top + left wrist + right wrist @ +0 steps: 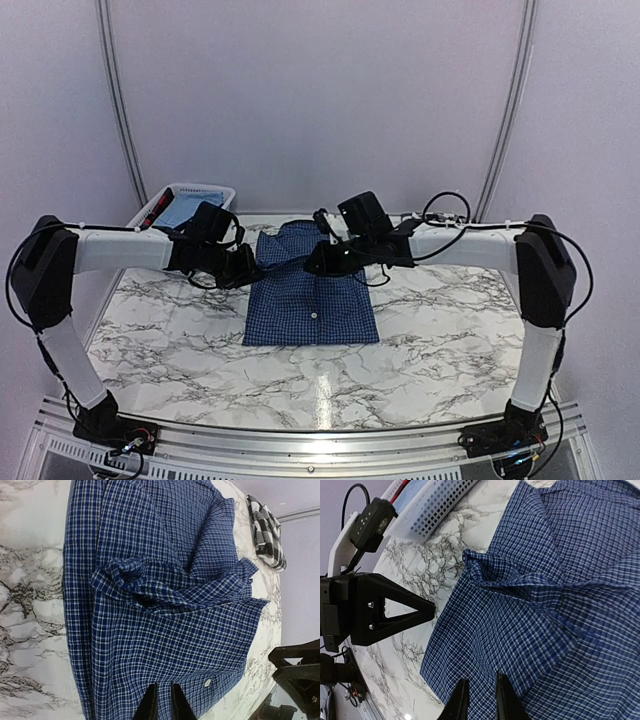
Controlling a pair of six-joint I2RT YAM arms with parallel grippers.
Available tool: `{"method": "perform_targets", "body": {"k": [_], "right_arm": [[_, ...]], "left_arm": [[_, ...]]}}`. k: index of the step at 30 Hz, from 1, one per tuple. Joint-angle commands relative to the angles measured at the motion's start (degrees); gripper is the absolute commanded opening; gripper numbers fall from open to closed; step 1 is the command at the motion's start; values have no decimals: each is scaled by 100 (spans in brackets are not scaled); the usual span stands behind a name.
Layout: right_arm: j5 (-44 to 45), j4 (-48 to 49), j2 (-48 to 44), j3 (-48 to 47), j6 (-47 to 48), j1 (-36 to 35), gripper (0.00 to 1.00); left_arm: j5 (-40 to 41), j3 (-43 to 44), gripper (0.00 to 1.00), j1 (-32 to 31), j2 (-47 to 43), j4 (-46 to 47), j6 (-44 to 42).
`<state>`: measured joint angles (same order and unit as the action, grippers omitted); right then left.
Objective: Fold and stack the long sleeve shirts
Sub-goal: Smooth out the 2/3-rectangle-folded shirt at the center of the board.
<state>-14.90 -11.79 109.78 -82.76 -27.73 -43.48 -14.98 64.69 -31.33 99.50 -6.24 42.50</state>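
Note:
The dark blue checked long sleeve shirt (310,300) lies folded on the marble table (420,350), with a loose ridge of cloth (170,580) across its upper part. My left gripper (248,270) is at the shirt's left edge. In the left wrist view the left gripper (162,685) has its jaws nearly together above the puckered blue cloth, next to a white button (207,682). My right gripper (318,262) is over the shirt's upper middle, and the right gripper (481,680) is slightly open above the cloth. The black-and-white plaid shirt (267,530) lies bunched at the far edge.
A white slatted basket (185,200) holding cloth stands at the back left, close to the left arm. In the right wrist view the basket (440,505) is just beyond the shirt's corner. The table's near edge carries a metal rail (320,440).

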Motion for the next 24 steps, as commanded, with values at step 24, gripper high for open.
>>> {"method": "perform_targets", "body": {"k": [24], "right_arm": [[-1065, 245, 2526, -2130, 238, 784, 24]], "left_arm": [[-25, 330, 20, 321, 1509, 1368, 31]]}}
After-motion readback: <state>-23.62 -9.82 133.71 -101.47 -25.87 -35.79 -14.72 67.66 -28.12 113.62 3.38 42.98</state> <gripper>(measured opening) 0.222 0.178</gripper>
